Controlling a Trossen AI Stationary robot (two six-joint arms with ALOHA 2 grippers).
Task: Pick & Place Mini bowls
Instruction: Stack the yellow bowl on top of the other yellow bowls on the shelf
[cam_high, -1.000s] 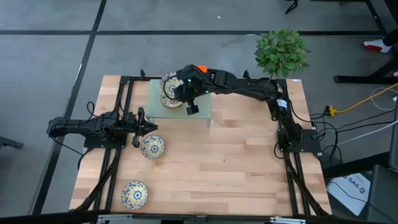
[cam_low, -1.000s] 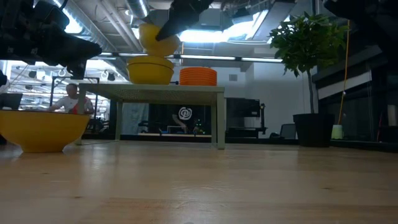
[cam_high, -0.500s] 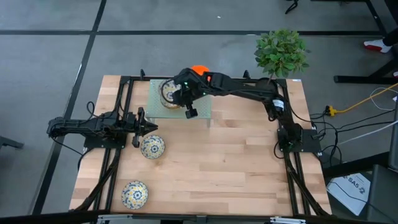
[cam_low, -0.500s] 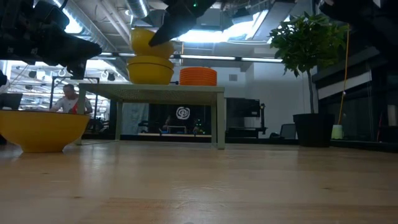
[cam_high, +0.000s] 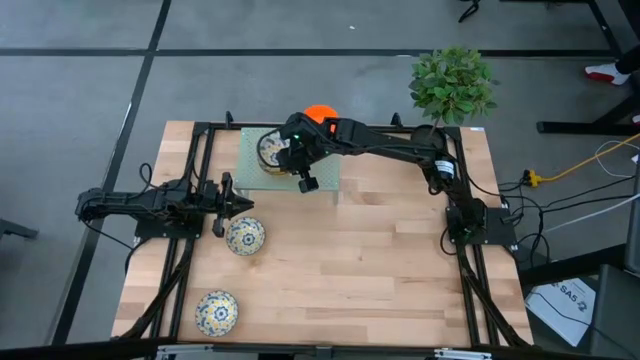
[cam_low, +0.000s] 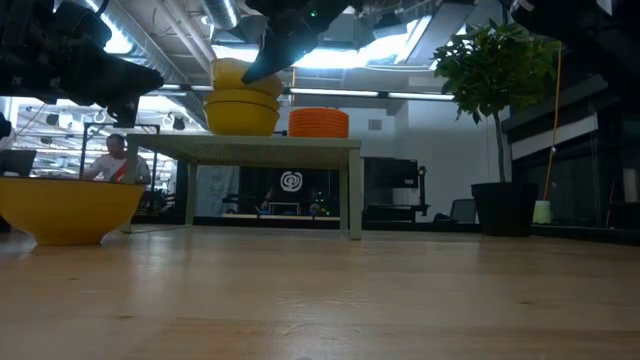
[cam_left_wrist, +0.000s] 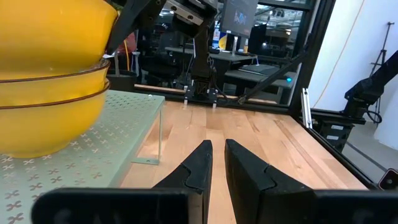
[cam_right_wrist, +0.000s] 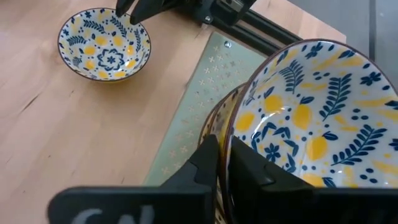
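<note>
Right gripper (cam_right_wrist: 222, 146) fingers (cam_right_wrist: 208, 158) pinched tight on the near rim of a patterned bowl (cam_right_wrist: 317, 124), one finger inside and one outside. Parked in the upper middle of the overhead frame, right above the stack (cam_low: 240, 110) on the pale green stand (cam_right_wrist: 205, 81). Looks only partly nested from table height, tipped down on the gripper side.

Stuff that could go sideways, just guessing:
- Letting go while tilted like that, so the bowl rocks or slides off the stack instead of seating.
- Pushing down off-centre and shoving the whole stack toward the stand's edge, or into the orange stack (cam_high: 320, 113) just beside it.
- Snagging the rim with the inside finger when pulling out, since glazed walls probably give little grip and little warning.

As for looks: white inside, blue leaves and yellow lemons, a thin dark rim, plain yellow outside. Smooth and glossy, so probably slippery.

Two more bowls (cam_high: 245, 236) of the same pattern loose on the table (cam_high: 380, 260), left of centre and lower left.

Left gripper (cam_left_wrist: 217, 149) at mid left near the upper one, fingers nearly pressed together, nothing between.
</note>
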